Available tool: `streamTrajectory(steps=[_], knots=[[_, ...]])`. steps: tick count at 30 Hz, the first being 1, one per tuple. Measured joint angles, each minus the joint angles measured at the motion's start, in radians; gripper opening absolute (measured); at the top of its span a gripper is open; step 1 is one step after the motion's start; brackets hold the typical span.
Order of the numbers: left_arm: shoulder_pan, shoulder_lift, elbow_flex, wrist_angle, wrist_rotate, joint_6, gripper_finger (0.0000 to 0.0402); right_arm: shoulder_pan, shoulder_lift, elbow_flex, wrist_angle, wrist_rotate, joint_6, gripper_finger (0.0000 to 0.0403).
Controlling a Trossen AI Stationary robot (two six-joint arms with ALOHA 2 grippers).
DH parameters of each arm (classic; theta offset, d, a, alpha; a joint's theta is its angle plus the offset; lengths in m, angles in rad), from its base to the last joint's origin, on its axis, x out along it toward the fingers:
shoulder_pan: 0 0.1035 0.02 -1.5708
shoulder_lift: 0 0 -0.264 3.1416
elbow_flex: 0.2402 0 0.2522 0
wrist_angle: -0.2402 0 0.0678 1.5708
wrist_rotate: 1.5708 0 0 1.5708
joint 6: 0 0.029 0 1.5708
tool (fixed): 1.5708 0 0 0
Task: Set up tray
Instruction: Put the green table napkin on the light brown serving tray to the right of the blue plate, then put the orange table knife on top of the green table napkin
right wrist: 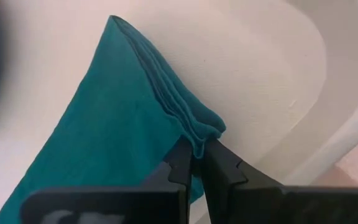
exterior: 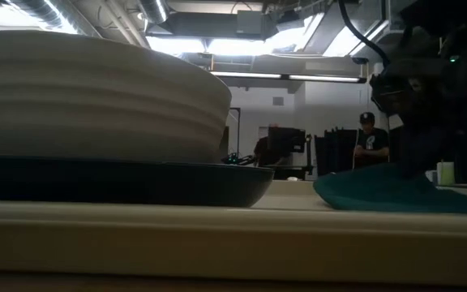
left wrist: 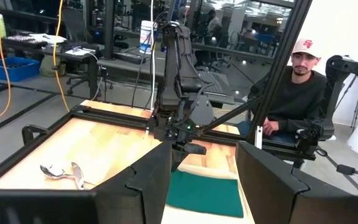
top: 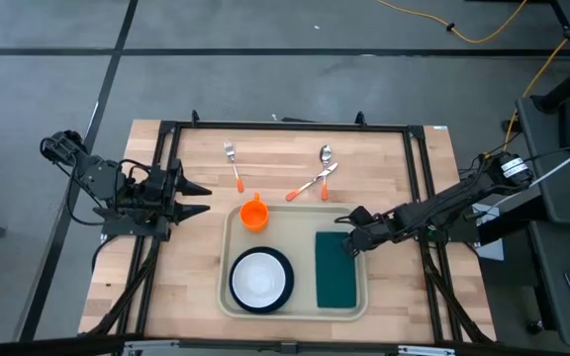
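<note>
- The tray sits at the near middle of the table, and you already have three things in it: a dark blue plate holding a white bowl on its left half, a folded green cloth on its right half, and an orange cup standing at its far left corner.
- Your right gripper is down at the far end of the cloth. The right wrist view shows its fingers pinched together on the cloth's folded corner, so it is clenched on the cloth and has not let go.
- Your left gripper hovers over bare wood to the left of the tray, its fingers spread apart and holding nothing.
- Still outside, on the far side of the table: a fork with an orange handle, a spoon, and a third orange-handled utensil just beside the spoon.
- By my judgement you are a little past halfway: free the cloth, then bring in the cutlery.
</note>
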Motion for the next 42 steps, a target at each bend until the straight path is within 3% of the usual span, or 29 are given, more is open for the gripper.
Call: streamTrajectory(steps=[30, 42], knots=[[0.000, 0.000, 0.000, 0.000, 0.006, -0.008, 0.0173, -0.023, 0.000, 0.000, 0.028, -0.018, -0.014, 0.0136], [0.000, 0.002, 0.000, 0.000, 0.006, -0.008, 0.0173, -0.023, 0.000, 0.021, -0.073, -0.036, 0.069, 0.0171]])
